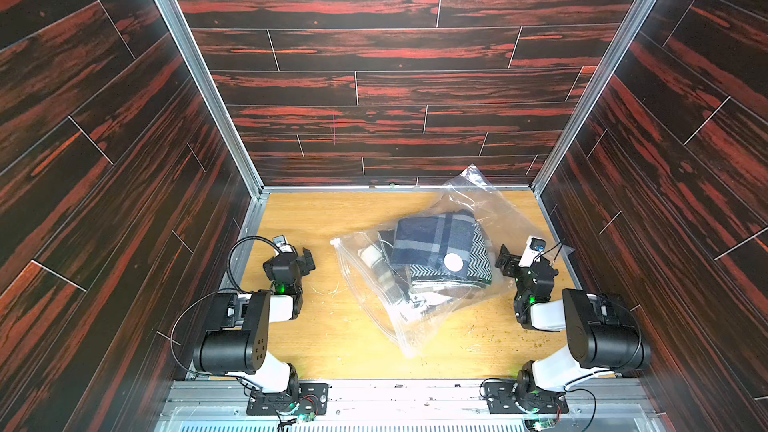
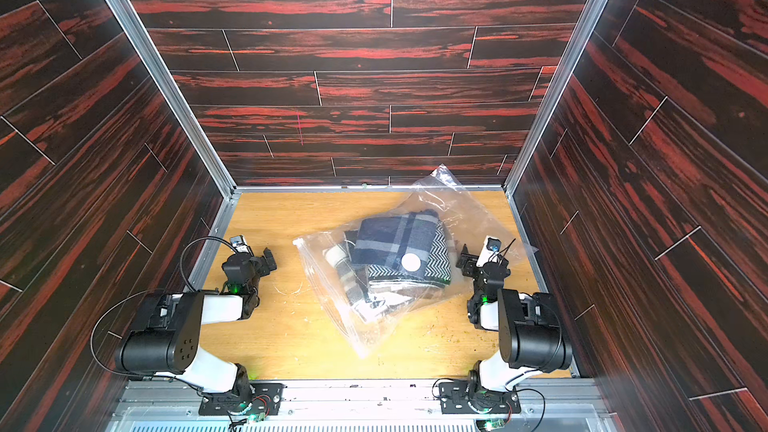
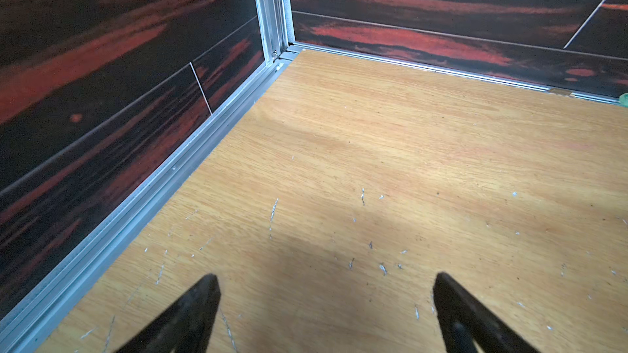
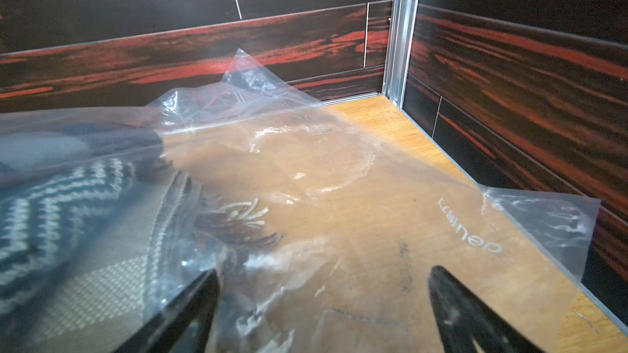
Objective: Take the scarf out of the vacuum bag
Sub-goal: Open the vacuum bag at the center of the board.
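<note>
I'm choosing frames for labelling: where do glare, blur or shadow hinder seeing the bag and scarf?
In both top views the scarf shows sharp through the bag, with slight sheen; in the right wrist view the near scarf is blurred and hazed by film with bright glints; the left wrist view misses both, showing the table with a soft shadow ahead of the left gripper.

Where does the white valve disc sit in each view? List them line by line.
In a top view: valve disc near centre, over the plaid scarf.
In a top view: valve disc near centre.
Left wrist: absent.
Right wrist: absent.
Shared landmark: zigzag fold.
</note>
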Robot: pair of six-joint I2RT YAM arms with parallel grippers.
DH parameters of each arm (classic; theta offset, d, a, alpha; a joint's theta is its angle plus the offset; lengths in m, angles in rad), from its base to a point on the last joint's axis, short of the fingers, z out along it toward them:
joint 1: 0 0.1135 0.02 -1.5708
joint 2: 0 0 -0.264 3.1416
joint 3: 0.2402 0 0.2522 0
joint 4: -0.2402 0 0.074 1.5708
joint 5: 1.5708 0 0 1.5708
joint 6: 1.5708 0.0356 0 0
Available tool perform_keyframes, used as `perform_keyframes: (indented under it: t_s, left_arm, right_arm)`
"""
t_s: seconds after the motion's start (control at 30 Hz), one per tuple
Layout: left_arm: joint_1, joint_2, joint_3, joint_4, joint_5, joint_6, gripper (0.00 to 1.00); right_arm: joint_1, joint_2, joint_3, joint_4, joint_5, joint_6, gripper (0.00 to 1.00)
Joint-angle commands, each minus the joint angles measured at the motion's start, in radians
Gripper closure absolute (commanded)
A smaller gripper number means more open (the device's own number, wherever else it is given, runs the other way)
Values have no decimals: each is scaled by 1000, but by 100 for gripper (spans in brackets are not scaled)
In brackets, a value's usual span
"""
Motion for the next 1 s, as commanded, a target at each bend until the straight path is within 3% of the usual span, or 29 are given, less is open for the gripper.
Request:
perform_keyframes:
  t_s: [0.0, 0.13, 0.27, 0.53, 0.73, 0.8, 0.97]
  left_arm:
    - [-3, -29, 6, -10, 28, 33, 0]
    - [-10, -111, 85, -219, -14, 23, 0]
    - [-14, -212, 91, -297, -80, 1, 0]
    - [-29, -378, 201, -565, -149, -132, 0]
    - [-42, -493, 246, -688, -58, -257, 2]
    - [-64, -517, 269, -754, -79, -325, 2]
    - [-120, -576, 294, -854, -6, -394, 5]
  right_arm:
    - [1, -8, -16, 24, -21, -8, 2]
    - [11, -47, -48, 57, -53, -34, 2]
    - [37, -122, -49, -4, -22, -56, 2]
    - [155, -278, -24, -105, 246, -127, 1]
    - [196, -432, 160, -512, 290, -70, 2]
    - [203, -459, 241, -662, 305, -38, 2]
    - [232, -496, 482, -1066, 204, 33, 2]
